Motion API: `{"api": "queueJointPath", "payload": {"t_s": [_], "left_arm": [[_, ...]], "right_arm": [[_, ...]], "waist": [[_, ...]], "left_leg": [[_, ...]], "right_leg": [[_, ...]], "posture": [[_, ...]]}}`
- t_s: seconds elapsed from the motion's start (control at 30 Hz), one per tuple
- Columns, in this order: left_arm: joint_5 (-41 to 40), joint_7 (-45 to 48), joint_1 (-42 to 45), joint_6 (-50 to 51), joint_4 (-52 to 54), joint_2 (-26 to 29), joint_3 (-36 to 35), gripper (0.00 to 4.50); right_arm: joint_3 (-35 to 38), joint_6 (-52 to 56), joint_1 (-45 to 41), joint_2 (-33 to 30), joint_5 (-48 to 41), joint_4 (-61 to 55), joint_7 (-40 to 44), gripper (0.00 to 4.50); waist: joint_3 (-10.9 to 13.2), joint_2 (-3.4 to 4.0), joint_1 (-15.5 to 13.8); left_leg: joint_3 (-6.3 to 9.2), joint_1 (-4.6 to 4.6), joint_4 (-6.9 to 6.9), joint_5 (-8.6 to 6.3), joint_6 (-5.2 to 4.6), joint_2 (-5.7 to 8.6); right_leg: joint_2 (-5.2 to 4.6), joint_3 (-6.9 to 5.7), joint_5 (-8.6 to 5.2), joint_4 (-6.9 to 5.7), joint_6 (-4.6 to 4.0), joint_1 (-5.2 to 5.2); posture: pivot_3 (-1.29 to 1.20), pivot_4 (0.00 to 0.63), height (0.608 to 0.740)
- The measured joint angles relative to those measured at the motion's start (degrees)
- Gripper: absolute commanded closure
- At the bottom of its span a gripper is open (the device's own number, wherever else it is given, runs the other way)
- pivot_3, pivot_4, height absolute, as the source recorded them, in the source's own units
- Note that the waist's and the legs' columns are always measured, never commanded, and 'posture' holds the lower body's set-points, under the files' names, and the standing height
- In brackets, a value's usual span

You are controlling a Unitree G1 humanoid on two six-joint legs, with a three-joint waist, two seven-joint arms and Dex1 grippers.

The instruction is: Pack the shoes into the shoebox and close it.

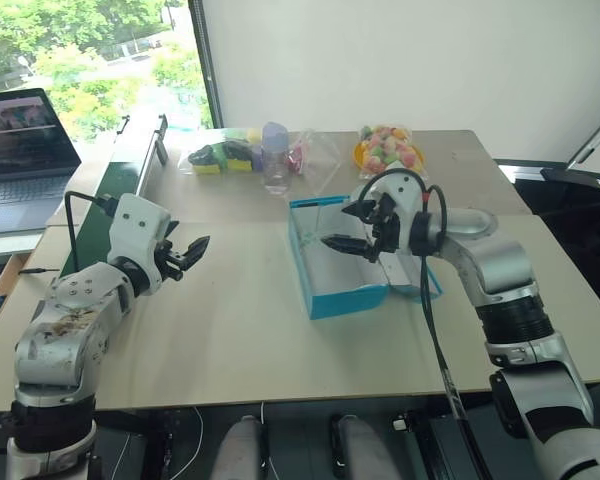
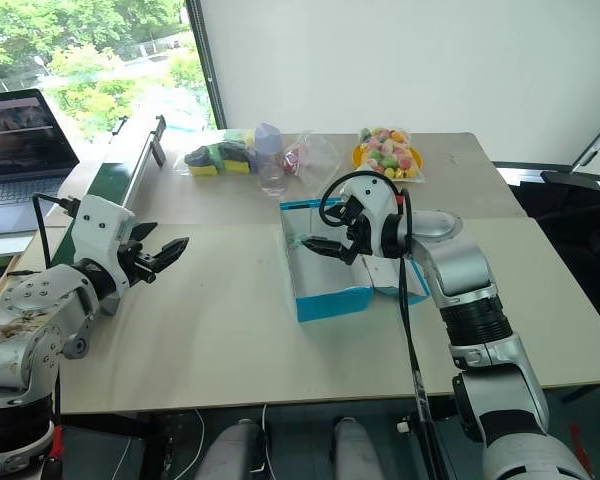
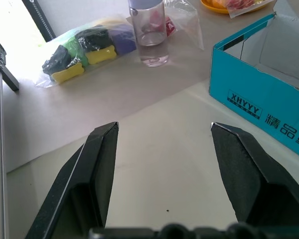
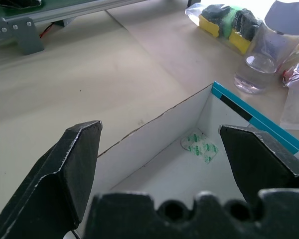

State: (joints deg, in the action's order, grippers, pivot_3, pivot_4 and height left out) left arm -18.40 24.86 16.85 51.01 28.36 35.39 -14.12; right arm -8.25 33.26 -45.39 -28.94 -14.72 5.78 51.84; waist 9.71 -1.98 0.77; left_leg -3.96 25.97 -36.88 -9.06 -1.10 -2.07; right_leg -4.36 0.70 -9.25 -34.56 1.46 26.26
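The bright turquoise cardboard shoebox (image 1: 325,290) sits open holding only a small packet (image 4: 199,148), both the left gripper (image 1: 187,252) and the right gripper (image 2: 325,236) spread wide and empty, so packing and closing seemingly remain

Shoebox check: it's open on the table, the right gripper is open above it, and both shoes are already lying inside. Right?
Not quite. The shoebox is open and the right gripper hangs open over it, but no shoes lie inside. The right wrist view shows the white floor bare except for a small white packet with green print.
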Motion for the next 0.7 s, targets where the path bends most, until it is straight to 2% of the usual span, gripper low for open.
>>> {"api": "queueJointPath", "payload": {"t_s": [0.27, 0.7], "left_arm": [[0.28, -2.59, 2.59, -1.33, -4.31, -1.58, -0.17, 1.37], [1.40, -7.63, 4.03, -3.92, -4.52, -5.01, 0.82, 1.37]], "right_arm": [[-0.03, 0.01, 0.00, 2.43, 0.48, -0.01, -2.77, 0.04], [0.15, 0.64, 0.90, 4.84, 0.38, 0.06, -7.05, 0.04]], "waist": [[0.00, 0.00, 0.00], [0.00, 0.00, -0.03]], "left_leg": [[0.02, -0.02, -0.03, 0.01, 0.01, 0.01], [0.01, -0.03, -0.05, 0.03, 0.01, 0.01]], "right_leg": [[0.00, -0.02, 0.01, -0.14, 0.00, 0.00], [0.00, 0.00, 0.01, -0.17, 0.00, -0.01]], "posture": [[0.00, 0.150, 0.740], [0.00, 0.150, 0.740]]}}
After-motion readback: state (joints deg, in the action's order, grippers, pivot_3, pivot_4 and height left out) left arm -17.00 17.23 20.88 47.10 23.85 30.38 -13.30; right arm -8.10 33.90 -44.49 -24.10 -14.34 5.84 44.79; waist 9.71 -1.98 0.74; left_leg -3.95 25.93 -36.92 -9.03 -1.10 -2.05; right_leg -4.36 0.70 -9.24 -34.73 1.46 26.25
